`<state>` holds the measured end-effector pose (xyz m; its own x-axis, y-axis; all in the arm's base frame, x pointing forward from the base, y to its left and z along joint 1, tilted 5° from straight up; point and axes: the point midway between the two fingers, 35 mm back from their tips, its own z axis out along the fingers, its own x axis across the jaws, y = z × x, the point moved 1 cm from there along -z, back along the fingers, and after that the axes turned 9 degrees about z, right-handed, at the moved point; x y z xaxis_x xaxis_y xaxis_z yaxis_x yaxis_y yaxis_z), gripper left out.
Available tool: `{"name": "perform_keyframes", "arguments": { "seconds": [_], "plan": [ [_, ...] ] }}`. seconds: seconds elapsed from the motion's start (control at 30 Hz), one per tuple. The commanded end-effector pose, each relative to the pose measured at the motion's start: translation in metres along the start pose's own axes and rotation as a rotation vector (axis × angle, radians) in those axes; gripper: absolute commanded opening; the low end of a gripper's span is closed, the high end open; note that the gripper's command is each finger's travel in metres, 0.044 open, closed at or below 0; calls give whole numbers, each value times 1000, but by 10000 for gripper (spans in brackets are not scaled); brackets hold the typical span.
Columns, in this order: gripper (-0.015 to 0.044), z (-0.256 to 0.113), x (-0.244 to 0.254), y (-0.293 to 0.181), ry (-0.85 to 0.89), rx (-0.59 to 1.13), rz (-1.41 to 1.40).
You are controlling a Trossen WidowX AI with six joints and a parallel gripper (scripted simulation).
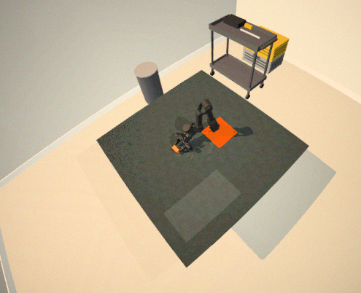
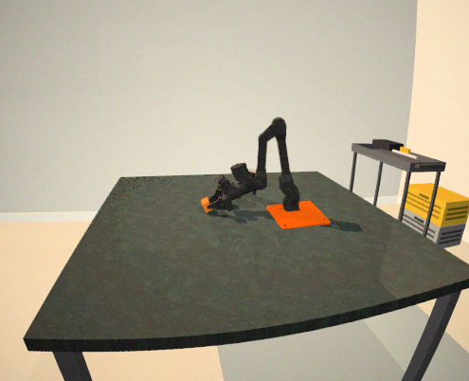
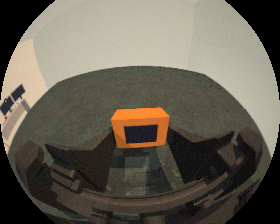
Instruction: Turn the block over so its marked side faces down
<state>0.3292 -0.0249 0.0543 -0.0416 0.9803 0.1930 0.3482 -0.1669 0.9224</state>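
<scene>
The orange block [image 1: 176,149] [image 2: 206,205] [image 3: 140,114] is held tilted, at or just above the table [image 1: 160,184] [image 2: 193,277] [image 3: 90,95]; whether its lower edge touches cannot be told. Its dark square mark [image 3: 141,134] faces back toward the wrist camera, between the fingers. My gripper [image 1: 178,149] [image 2: 209,205] [image 3: 140,127] is shut on the block, one finger at each side. It reaches outward at a shallow downward slant. The block's far side is hidden in the wrist view.
The arm's base stands on an orange plate [image 1: 222,138] [image 2: 302,217]. Beyond the table are a grey cylinder [image 1: 150,85], a cart [image 1: 240,71] [image 2: 397,158] and yellow and grey boxes [image 1: 279,45] [image 2: 440,203].
</scene>
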Motion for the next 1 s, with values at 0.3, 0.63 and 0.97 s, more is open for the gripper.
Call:
{"name": "perform_keyframes", "arguments": {
  "seconds": [0.3,0.63,0.97],
  "plan": [
    [440,0,1,1,4,-4,4],
    [440,0,1,1,4,-4,4],
    [440,0,1,1,4,-4,4]
  ]
}}
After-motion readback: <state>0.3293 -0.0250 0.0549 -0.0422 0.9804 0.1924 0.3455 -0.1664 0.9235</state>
